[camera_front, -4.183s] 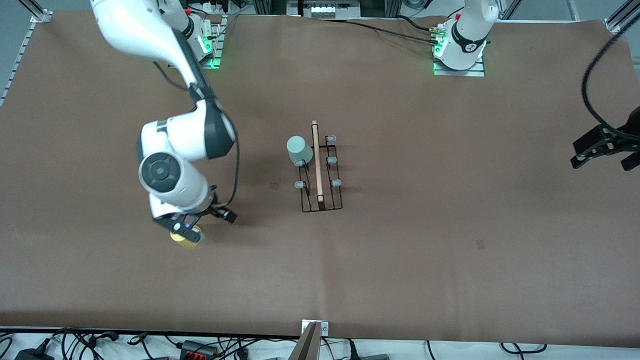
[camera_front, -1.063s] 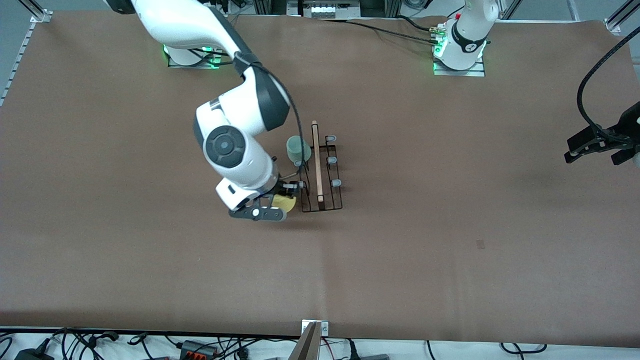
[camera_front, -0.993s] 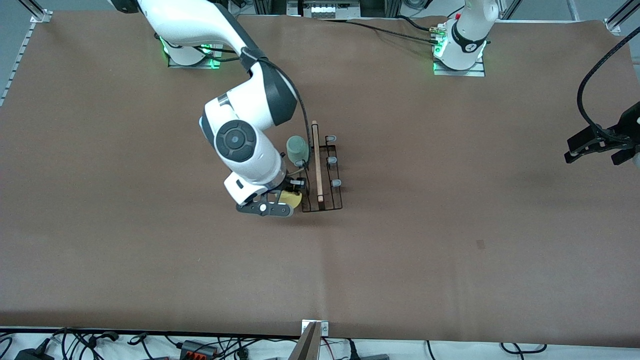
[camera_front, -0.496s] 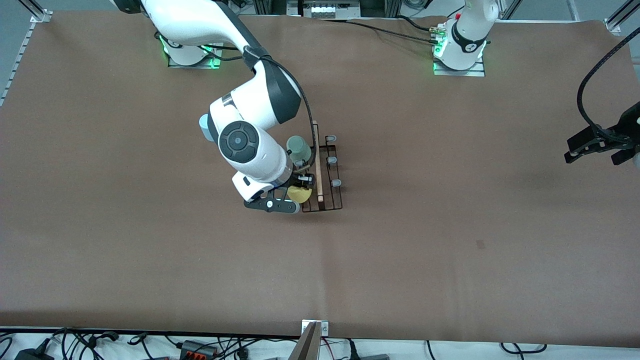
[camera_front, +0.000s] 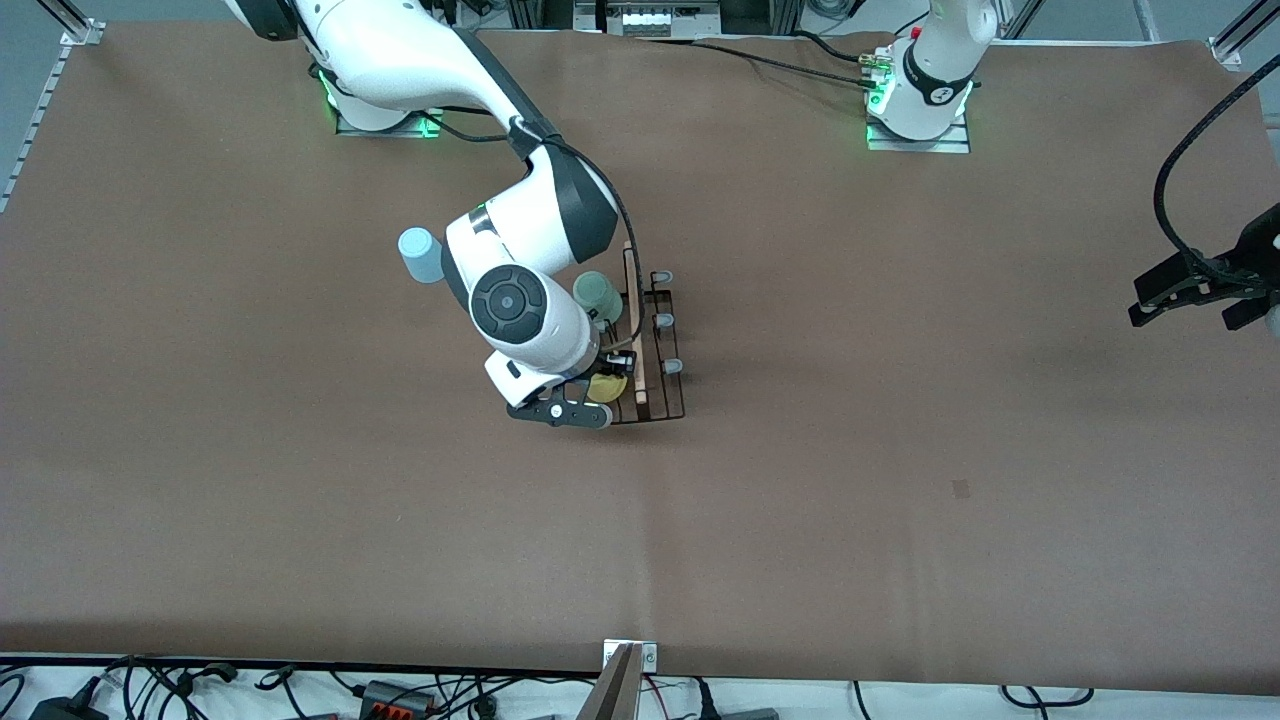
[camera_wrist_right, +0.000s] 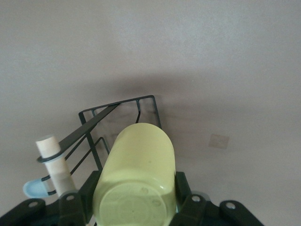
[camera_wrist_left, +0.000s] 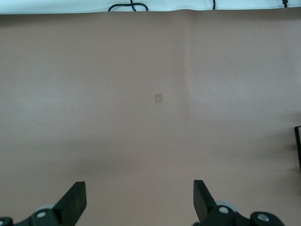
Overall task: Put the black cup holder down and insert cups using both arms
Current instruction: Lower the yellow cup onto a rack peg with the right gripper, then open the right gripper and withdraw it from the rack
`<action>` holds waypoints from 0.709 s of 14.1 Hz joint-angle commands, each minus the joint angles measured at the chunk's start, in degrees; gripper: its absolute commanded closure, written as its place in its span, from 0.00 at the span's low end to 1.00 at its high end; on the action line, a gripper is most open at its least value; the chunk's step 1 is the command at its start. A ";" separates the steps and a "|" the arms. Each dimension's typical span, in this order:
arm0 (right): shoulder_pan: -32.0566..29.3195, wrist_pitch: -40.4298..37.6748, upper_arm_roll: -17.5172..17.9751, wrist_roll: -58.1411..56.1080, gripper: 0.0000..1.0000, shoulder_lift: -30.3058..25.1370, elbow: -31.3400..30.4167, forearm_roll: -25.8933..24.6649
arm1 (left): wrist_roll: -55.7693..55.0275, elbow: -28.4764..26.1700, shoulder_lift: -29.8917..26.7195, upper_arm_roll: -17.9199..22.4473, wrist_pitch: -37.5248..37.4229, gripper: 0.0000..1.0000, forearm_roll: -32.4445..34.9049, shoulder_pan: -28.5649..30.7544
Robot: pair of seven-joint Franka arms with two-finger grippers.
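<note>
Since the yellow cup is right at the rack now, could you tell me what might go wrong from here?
1. The right gripper holds the yellow cup tilted over the black cup holder; if misaligned, its rim could catch a peg and slip off.
2. The light wire rack could shift or tip if pushed, disturbing the mint green cup.

The left gripper waits open, too distant to steady it.

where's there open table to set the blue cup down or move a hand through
Widest bare patch: the table between the black cup holder and the left end effector, open near the left arm's end. The strip nearer the front camera than the holder is bare too. Crowded: at the holder, where the right end effector grips the yellow cup, beside the green cup.
</note>
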 commanded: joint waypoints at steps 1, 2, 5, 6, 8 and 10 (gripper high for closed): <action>0.13 0.60 -0.04 1.33 0.00 0.41 0.18 0.67 | 0.61 -0.68 -0.65 -0.28 -0.09 0.00 -0.70 0.52; 0.13 0.25 -0.12 1.68 0.00 -0.03 0.35 0.67 | 0.61 -0.68 -0.65 -0.28 -0.18 0.00 -0.70 0.52; -0.75 -0.98 -0.83 1.51 0.00 -2.75 0.44 0.50 | 0.70 -0.59 -0.38 -0.19 -0.18 0.00 -0.70 0.61; -1.36 -2.29 -1.61 1.16 0.00 -3.63 0.53 0.41 | 0.70 -0.59 -0.38 -0.19 -0.18 0.00 -0.70 0.61; -2.07 -5.27 -5.11 -0.15 0.00 -6.96 0.44 -1.33 | 0.70 -0.59 -0.38 -0.10 -0.18 0.00 -0.70 0.61; -3.38 -9.14 -7.93 -6.19 0.00 -9.07 0.44 -3.36 | 0.70 -0.59 -0.38 -0.10 -0.18 0.00 -0.70 0.61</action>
